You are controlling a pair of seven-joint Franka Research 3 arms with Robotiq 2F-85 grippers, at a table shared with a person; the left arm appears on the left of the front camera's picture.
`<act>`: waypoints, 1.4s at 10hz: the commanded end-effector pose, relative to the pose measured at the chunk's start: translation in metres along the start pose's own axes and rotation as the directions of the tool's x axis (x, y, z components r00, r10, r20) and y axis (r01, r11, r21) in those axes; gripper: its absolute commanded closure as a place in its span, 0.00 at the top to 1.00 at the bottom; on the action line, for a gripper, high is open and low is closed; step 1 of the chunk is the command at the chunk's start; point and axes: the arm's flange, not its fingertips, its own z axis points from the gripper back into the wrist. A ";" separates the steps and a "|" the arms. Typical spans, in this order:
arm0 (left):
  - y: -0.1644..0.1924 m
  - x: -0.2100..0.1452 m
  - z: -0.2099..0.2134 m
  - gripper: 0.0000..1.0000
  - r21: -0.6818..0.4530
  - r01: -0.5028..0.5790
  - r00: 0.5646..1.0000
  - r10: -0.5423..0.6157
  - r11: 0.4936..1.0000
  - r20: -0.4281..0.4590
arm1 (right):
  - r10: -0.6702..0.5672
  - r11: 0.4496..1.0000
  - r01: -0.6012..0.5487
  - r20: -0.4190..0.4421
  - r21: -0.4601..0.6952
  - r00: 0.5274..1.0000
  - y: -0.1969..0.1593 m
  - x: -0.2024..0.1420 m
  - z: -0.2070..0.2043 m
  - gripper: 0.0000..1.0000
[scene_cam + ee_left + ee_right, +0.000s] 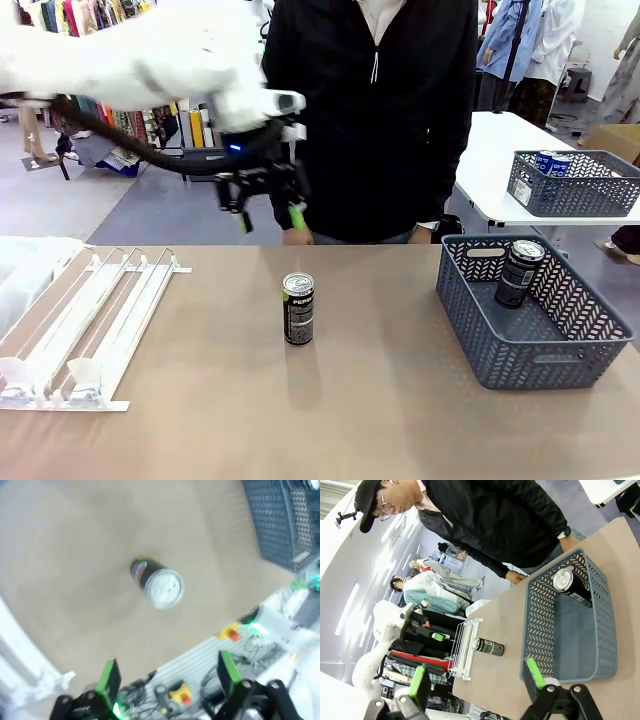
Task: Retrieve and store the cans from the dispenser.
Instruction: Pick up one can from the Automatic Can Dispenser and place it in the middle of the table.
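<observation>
Near the middle of the tabletop [350,420] stands a dark can [298,309], upright, silver top up; white print on its side begins "PEP", the rest unreadable. At the left edge lies the dispenser [85,320], a white wire rack with clear stoppers at its near end; its lanes hold no cans. At the right edge sits a grey lattice basket [480,330] with one dark can [520,272] standing upright in it. A second grey basket [575,195] on a white table behind holds blue cans [550,161]; their print is too small to read.

The left gripper [268,215] hangs above the far edge with its green pads [106,677] spread wide, gripping nothing; the standing can lies below it. The right gripper [477,677] is likewise spread and empty, near the basket. A person [375,110] in a black jacket stands at the far edge. Clothing racks fill the room behind.
</observation>
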 end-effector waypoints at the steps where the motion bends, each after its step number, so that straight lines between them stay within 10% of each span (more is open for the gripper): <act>1: 0.109 -0.071 0.021 1.00 -0.280 -0.128 0.986 0.154 0.951 0.072 | 0.023 1.000 -0.023 0.021 0.019 1.000 0.001 0.003 -0.002 1.00; 4: 0.274 -0.166 0.049 1.00 -0.778 -0.126 0.848 0.474 0.616 0.238 | 0.023 1.000 -0.023 0.021 0.019 1.000 0.001 0.003 -0.002 1.00; 7: 0.368 -0.235 0.004 1.00 -0.947 -0.094 0.693 0.703 0.308 0.160 | 0.023 1.000 -0.023 0.021 0.019 1.000 0.001 0.003 -0.002 1.00; 9: 0.381 -0.237 -0.005 1.00 -0.961 -0.094 0.718 0.686 0.260 0.115 | 0.023 1.000 -0.023 0.021 0.019 1.000 0.001 0.003 -0.002 1.00; 14: 0.389 -0.255 0.000 1.00 -0.929 -0.188 0.685 0.720 0.320 0.109 | 0.023 1.000 -0.023 0.021 0.019 1.000 0.001 0.003 -0.002 1.00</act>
